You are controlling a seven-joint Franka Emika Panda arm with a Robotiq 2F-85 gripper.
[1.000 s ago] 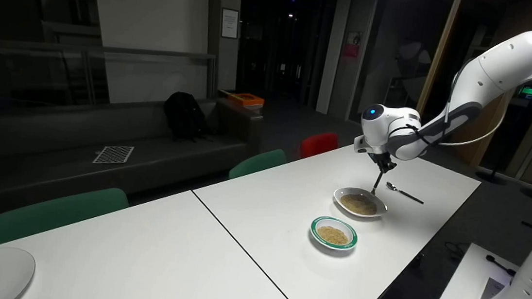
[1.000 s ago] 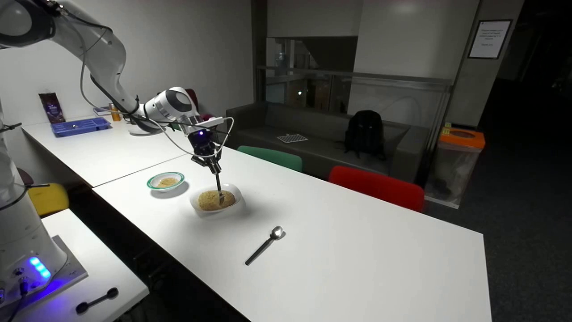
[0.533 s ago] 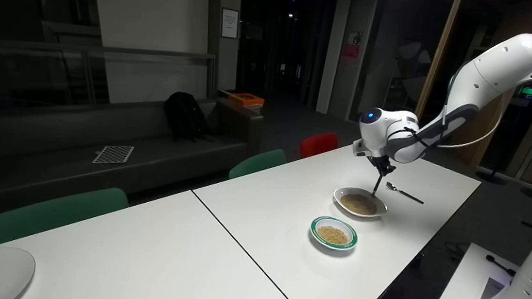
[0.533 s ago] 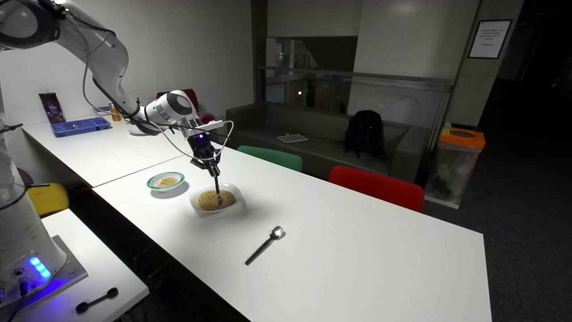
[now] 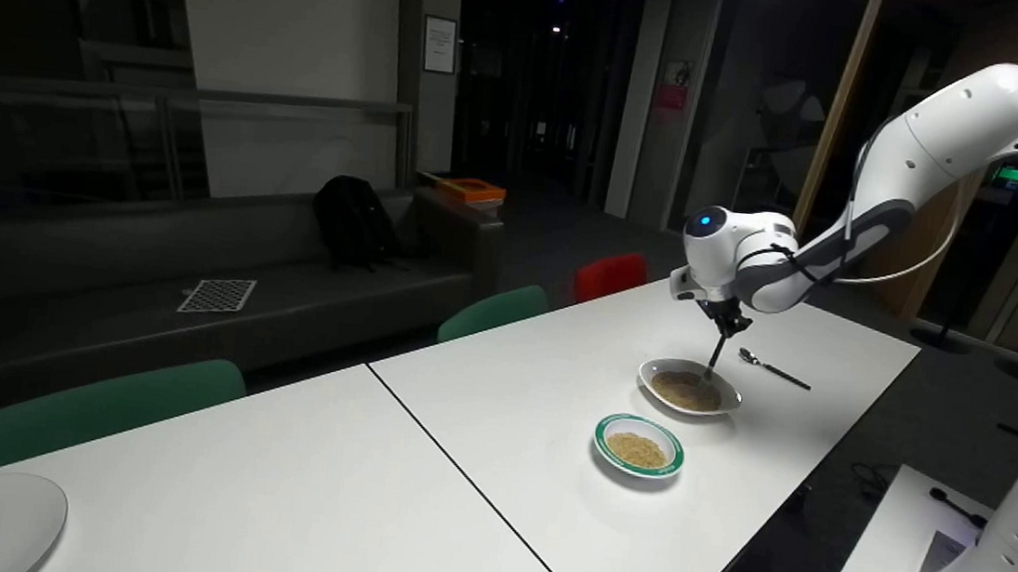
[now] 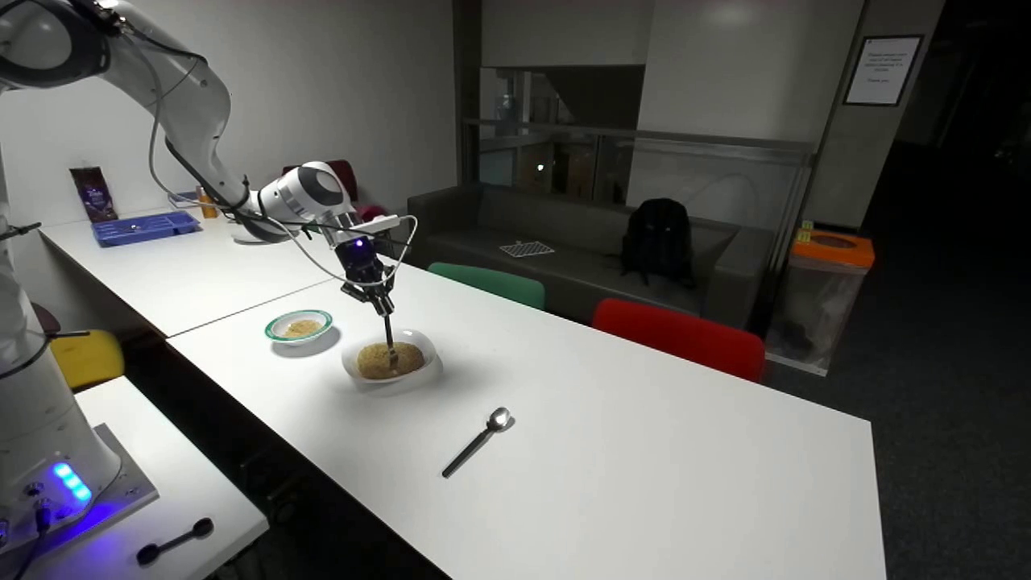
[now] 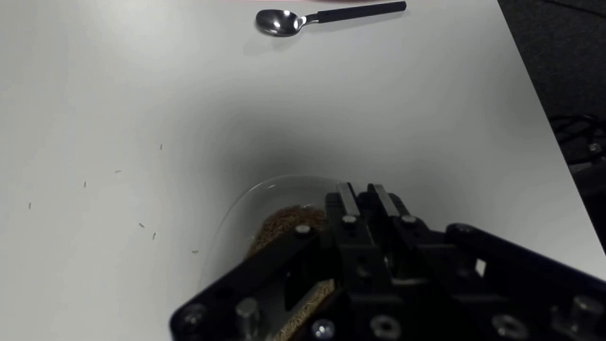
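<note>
Over a white table (image 6: 628, 451) the gripper (image 6: 384, 309) clamps a slim, dark-handled utensil (image 6: 389, 331). Its long axis stands steep, metal end pointing down at brown grain (image 6: 373, 362).

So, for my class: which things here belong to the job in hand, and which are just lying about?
Seemingly in the job:
dark-handled utensil in the tool
white bowl of grain
probably green-rimmed bowl of paler grain

Apparently just lying about:
spoon
black backpack
blue compartmented tray
</note>
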